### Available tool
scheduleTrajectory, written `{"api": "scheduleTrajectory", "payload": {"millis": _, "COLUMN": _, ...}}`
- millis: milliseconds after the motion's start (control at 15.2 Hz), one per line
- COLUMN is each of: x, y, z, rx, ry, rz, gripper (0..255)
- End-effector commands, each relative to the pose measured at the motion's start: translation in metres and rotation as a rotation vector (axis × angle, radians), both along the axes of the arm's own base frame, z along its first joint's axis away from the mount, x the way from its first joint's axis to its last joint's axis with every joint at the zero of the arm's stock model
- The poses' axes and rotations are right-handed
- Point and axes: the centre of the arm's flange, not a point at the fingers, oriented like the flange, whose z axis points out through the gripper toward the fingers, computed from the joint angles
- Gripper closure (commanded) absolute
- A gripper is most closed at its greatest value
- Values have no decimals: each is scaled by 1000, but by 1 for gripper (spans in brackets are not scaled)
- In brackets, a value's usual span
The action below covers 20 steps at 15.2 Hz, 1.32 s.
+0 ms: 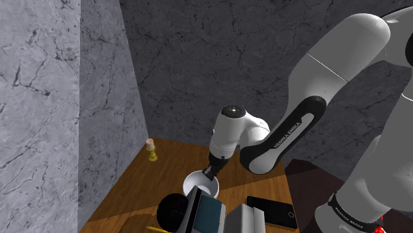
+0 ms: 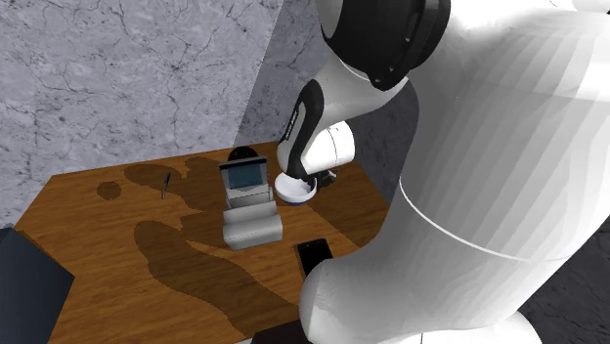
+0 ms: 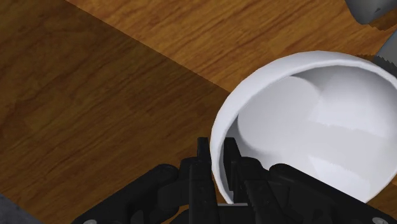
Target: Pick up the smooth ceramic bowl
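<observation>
Black fingers (image 3: 202, 167) clamped on the rim of the smooth white glossy bowl (image 3: 318, 127).
One of my fingers is inside the rim and the other outside, pinching the wall between them (clearest in the wrist view). The bowl is over the brown wooden desk (image 1: 179, 159), just beside the grey boxy device with a screen (image 1: 210, 212) and near the black round object (image 1: 173, 208). I can't tell if the bowl is touching the desk or is off it. The flat black phone (image 1: 271, 210) lies apart, toward the shoulder view's right.
</observation>
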Motion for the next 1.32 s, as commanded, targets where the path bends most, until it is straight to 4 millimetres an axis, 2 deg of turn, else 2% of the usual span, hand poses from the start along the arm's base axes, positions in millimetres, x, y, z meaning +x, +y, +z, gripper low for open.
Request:
{"api": "scheduleTrajectory", "payload": {"millis": 0, "x": 0, "y": 0, "z": 0, "rx": 0, "ry": 1, "rz": 1, "gripper": 255}}
{"api": "scheduleTrajectory", "payload": {"millis": 132, "x": 1, "y": 0, "z": 0, "rx": 0, "ry": 1, "rz": 1, "gripper": 255}}
{"api": "scheduleTrajectory", "payload": {"millis": 1122, "x": 1, "y": 0, "z": 79, "rx": 0, "ry": 1, "rz": 1, "gripper": 255}}
{"api": "scheduleTrajectory", "payload": {"millis": 1254, "x": 1, "y": 0, "z": 80, "rx": 0, "ry": 1, "rz": 1, "gripper": 255}}
